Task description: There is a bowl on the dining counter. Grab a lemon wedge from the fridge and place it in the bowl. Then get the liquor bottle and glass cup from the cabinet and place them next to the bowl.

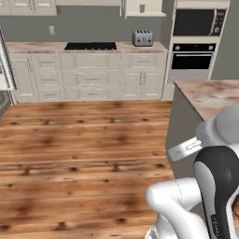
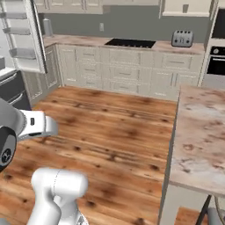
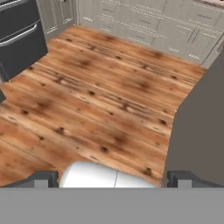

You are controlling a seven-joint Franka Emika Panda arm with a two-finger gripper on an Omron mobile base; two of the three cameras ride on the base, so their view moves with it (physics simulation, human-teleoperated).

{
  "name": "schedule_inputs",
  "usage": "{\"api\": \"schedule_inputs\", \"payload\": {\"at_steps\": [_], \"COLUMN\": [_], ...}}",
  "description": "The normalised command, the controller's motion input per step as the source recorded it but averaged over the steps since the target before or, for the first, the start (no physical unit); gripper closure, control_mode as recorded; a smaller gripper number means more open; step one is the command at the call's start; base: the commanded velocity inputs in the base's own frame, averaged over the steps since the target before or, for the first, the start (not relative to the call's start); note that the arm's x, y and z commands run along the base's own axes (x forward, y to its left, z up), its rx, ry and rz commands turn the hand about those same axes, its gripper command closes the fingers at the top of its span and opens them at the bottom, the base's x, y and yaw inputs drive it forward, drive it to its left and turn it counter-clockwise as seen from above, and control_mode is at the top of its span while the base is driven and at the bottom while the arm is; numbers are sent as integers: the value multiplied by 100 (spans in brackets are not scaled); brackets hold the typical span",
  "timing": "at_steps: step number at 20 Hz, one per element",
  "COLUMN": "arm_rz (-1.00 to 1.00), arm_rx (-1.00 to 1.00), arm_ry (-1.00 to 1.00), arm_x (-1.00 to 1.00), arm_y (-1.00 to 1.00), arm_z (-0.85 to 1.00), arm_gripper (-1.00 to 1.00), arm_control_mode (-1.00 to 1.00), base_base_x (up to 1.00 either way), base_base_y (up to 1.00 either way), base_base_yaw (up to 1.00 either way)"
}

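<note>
My gripper [image 3: 113,179] is open, its two dark fingertips [image 3: 43,178] wide apart with nothing between them, aimed down at the wooden floor. The fridge [image 2: 11,88] stands at the left with one door [image 2: 24,35] swung open, showing pale shelves. Its dark drawers [image 3: 22,39] appear at the upper left of the hand view. The dining counter [image 2: 202,132] of marbled beige stone runs along the right, and its corner [image 1: 210,95] is beside my arm. The cream wall cabinet [image 1: 142,7] [image 2: 184,6] hangs at the back. The bowl, lemon wedge and liquor bottle are out of view, but the glass cup shows in the wall cabinet.
Cream base units [image 1: 88,77] line the back wall under a worktop with a black cooktop [image 1: 90,45] and a toaster [image 1: 142,38]. A built-in oven stack [image 1: 193,42] stands at the right. The island's grey side [image 3: 201,127] is close on my right, with wooden floor [image 1: 84,154] between.
</note>
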Motion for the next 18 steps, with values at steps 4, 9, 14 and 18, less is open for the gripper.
{"api": "schedule_inputs", "payload": {"at_steps": [4,9,14,18], "arm_rz": [0,0,0,0], "arm_rx": [0,0,0,0], "arm_ry": [0,0,0,0], "arm_x": [0,0,0,0], "arm_y": [0,0,0,0], "arm_z": [0,0,0,0], "arm_gripper": [-100,-100,-100,-100], "arm_control_mode": [100,100,100,100], "base_base_x": [91,86,94,100], "base_base_y": [74,57,49,47], "base_base_yaw": [-48,-59,-55,-46]}}
